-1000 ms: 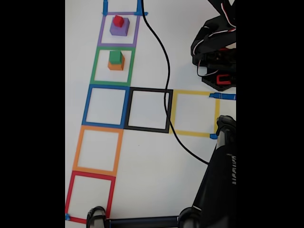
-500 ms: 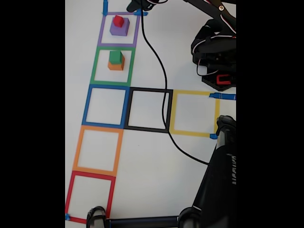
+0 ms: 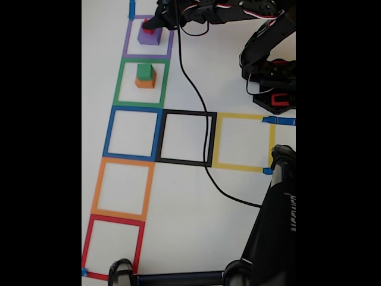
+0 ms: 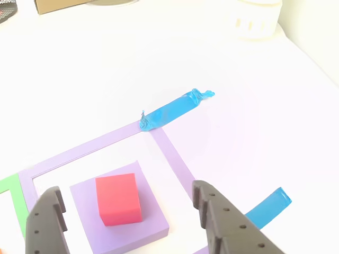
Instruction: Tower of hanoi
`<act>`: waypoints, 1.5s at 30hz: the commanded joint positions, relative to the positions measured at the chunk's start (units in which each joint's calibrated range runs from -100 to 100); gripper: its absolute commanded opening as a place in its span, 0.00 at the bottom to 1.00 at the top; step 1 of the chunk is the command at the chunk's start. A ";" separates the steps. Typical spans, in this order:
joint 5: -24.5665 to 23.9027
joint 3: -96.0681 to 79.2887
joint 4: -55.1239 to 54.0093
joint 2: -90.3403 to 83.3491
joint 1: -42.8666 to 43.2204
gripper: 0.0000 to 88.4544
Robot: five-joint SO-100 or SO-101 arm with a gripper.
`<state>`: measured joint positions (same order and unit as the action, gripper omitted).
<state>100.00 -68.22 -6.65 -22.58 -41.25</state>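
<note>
The purple cube (image 3: 149, 37) sits inside the purple tape square at the top of the fixed view, with the red cube (image 4: 118, 199) stacked on it. Below it, the green cube (image 3: 144, 71) rests on the orange cube (image 3: 145, 82) in the green tape square. My gripper (image 3: 149, 24) reaches in from the right and hovers over the red cube, partly covering it. In the other view the gripper (image 4: 124, 209) is open, its two grey fingers (image 4: 220, 217) standing on either side of the red cube and the purple cube (image 4: 119, 233) without touching them.
A column of empty tape squares, blue (image 3: 133, 133), orange (image 3: 122, 189) and red (image 3: 113, 246), runs down the left, with black (image 3: 186, 137) and yellow (image 3: 244, 142) squares to the right. A black cable (image 3: 196, 95) crosses the table. The arm base (image 3: 271, 77) and a black stand (image 3: 274, 238) occupy the right side.
The arm swung in from the right, from folded over its base to stretched out over the purple square, with the gripper now above the red cube. The cubes have not moved.
</note>
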 commanded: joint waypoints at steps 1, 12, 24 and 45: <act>0.00 0.31 -10.52 5.91 1.65 0.31; 0.00 0.49 -24.85 19.47 3.96 0.29; 0.00 0.85 -29.38 24.97 3.76 0.22; 0.00 2.49 -29.95 26.82 6.35 0.08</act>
<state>99.64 -67.68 -35.27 4.35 -35.52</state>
